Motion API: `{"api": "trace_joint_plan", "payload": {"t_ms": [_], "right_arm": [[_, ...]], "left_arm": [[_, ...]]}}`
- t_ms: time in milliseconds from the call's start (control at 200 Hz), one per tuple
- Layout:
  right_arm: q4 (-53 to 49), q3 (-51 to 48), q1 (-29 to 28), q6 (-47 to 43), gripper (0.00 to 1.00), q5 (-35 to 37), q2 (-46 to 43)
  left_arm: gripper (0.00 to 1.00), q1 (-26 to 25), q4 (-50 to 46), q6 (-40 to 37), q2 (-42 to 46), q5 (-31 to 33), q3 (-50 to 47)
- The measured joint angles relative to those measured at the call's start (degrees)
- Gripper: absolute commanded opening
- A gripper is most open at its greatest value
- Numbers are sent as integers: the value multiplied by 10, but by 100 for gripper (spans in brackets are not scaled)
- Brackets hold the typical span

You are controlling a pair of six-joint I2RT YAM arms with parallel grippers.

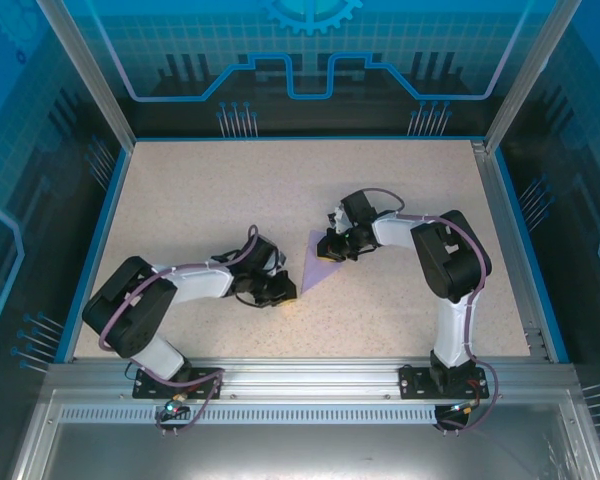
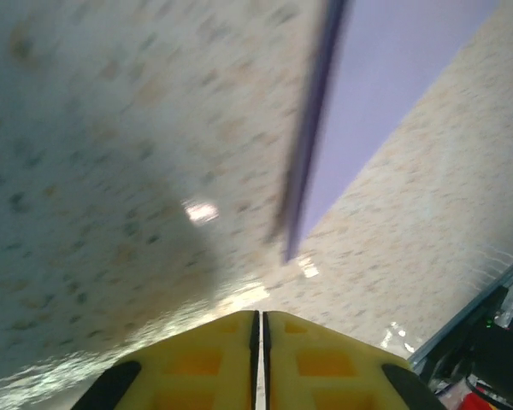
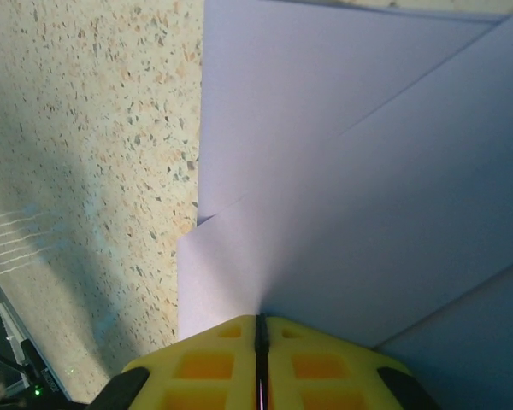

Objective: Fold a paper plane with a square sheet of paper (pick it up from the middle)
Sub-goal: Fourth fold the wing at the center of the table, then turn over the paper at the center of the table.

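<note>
Lavender sheet of paper (image 1: 316,272), partly folded to a pointed shape, lying at mid-worktop (image 1: 200,200) between the two arms. Right claw (image 3: 258,329), fingers pressed together, presses down on top of the sheet. Left claw (image 2: 258,323), pressed together on nothing, sits low just short of the near tip.

The sheet of paper (image 1: 318,270) is pale lavender, plain and unmarked. It is folded into a narrow triangle, with flaps overlapping along slanted creases. It lies on the desk (image 1: 200,190) with its wide end under my right pincer (image 1: 332,250) and its sharp tip pointing away from that pincer, toward the near left. Its upper face is pressed by the tips of that pincer's closed fingers.
</note>
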State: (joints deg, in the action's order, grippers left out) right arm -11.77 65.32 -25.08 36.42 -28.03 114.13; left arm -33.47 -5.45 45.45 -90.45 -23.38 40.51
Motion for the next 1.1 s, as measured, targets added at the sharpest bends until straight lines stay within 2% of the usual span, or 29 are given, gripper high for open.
{"api": "trace_joint_plan", "payload": {"t_ms": [140, 275, 455, 695, 1100], "right_arm": [[-34, 0, 1, -6, 22, 13, -29], [-57, -3, 10, -7, 27, 28, -84], [-51, -58, 41, 14, 33, 40, -158], [-47, -115, 45, 52, 34, 40, -158], [-30, -112, 45, 82, 33, 49, -111]], "left_arm": [[26, 16, -23, -22, -5, 11, 78], [33, 31, -29, -42, -52, 15, 153], [39, 33, -40, -56, -121, 12, 188], [37, 33, -81, -71, -160, 14, 211], [25, 33, -97, -91, -200, 13, 240]]}}
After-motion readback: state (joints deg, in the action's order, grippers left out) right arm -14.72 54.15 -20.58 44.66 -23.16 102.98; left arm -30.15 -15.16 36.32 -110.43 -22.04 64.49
